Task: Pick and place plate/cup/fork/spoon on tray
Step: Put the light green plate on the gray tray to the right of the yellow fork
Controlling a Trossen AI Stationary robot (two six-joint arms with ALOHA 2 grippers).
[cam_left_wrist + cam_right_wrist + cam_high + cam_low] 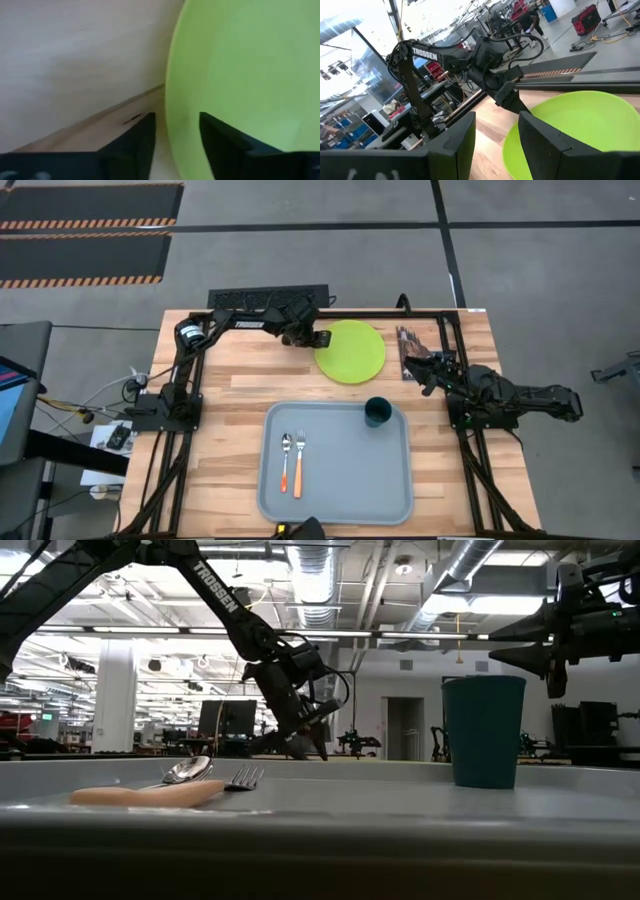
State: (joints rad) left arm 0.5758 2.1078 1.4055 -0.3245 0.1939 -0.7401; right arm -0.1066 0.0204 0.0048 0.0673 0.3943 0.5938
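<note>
The lime-green plate (pixel 352 351) lies flat on the wooden table beyond the tray (pixel 335 505). My left gripper (pixel 320 338) slants down at the plate's left rim, open, with one finger over the plate (pixel 240 65) and the other over the bare wood beside it. On the tray, the teal cup (pixel 378 413) stands at the far right corner. The spoon (pixel 285 460) and the fork (pixel 298 464) lie side by side at the tray's left. My right gripper (pixel 425 370) waits open at the table's right, pointing level toward the plate. My left gripper (pixel 177 137) has the plate's left rim (pixel 170 125) between its two fingers, coming from above at a slant from the table's left. Whether either finger touches the rim, I cannot tell. The plate lies flat on the table.
A black keyboard-like bar (pixel 268 298) lies along the table's far edge. A dark patterned object (pixel 405 348) sits right of the plate. Black frame rails (pixel 190 370) run along both sides. Bare wood shows between the plate and the tray.
</note>
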